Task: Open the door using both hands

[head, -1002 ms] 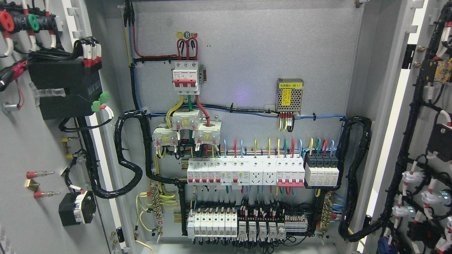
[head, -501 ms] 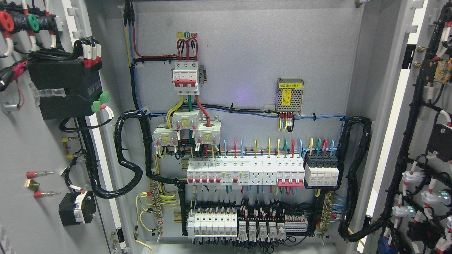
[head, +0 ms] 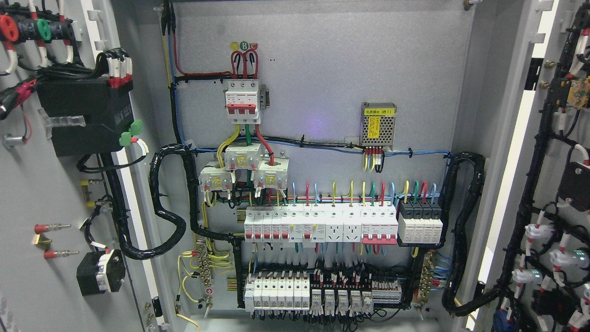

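A grey electrical cabinet fills the head view with both doors swung wide. The left door [head: 41, 193] shows its inner face at the left edge, carrying a black module and wired parts. The right door [head: 560, 152] stands at the right edge, its inner face covered with black cable bundles and small white connectors. Between them lies the cabinet's back panel [head: 332, 69]. Neither of my hands nor any part of my arms appears in the picture.
On the back panel sit a red-and-white main breaker [head: 242, 101], a perforated power supply [head: 378, 124], a row of white breakers [head: 322, 225] and lower terminal blocks [head: 313, 295]. Thick black cable looms [head: 168, 203] loop at both sides.
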Available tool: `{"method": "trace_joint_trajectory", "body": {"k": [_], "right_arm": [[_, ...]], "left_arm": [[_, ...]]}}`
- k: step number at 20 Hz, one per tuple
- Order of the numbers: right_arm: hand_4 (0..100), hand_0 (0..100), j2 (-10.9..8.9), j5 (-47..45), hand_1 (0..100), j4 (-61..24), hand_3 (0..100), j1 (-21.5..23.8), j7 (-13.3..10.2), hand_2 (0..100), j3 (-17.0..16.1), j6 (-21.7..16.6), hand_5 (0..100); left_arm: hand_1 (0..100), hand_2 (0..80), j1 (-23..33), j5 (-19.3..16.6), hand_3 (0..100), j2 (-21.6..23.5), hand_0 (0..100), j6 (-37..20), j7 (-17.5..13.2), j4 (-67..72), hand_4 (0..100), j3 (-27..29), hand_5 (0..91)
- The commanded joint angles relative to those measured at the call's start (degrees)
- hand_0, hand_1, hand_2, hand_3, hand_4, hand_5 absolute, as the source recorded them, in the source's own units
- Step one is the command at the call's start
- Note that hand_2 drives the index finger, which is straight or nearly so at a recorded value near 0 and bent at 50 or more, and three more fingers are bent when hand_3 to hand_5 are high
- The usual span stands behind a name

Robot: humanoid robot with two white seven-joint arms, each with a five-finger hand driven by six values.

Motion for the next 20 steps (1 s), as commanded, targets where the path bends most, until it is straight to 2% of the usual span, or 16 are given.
{"method": "trace_joint_trajectory", "body": {"k": [1,8,12,17,20], "right_arm": [[0,38,-2.63,-5.0,0,-3.4,0,1.7,-0.8,0,-8.7,0.8,0],[0,38,-4.74,-9.0,0,-3.3,0,2.0,-1.2,0,-11.1,1.5,0],[0,38,-5.18,-9.6,0,-3.3,0,2.5,-1.2,0,-12.9,1.8,0],[0,38,-5.62,-9.9,0,-3.3,0,3.6,-1.2,0,-12.9,2.1,0],[0,38,-5.62,-11.3,0,-3.3,0,3.7,-1.2,0,-12.9,2.7,0]], "left_arm": [[0,0.0,-5.2,0.1,0,-2.3,0,-11.8,0.0,-2.4,0,2.9,0.0],[0,0.0,-7.0,0.5,0,-2.8,0,-20.0,1.1,-2.5,0,3.4,0.0],[0,0.0,-7.0,2.7,0,-3.1,0,-22.8,1.1,-2.5,0,6.6,0.0],[0,0.0,-6.4,5.0,0,-3.0,0,-23.9,1.1,-2.4,0,10.0,0.0],[0,0.0,-4.8,7.1,0,-2.4,0,-28.5,1.1,-2.4,0,12.1,0.0]]}}
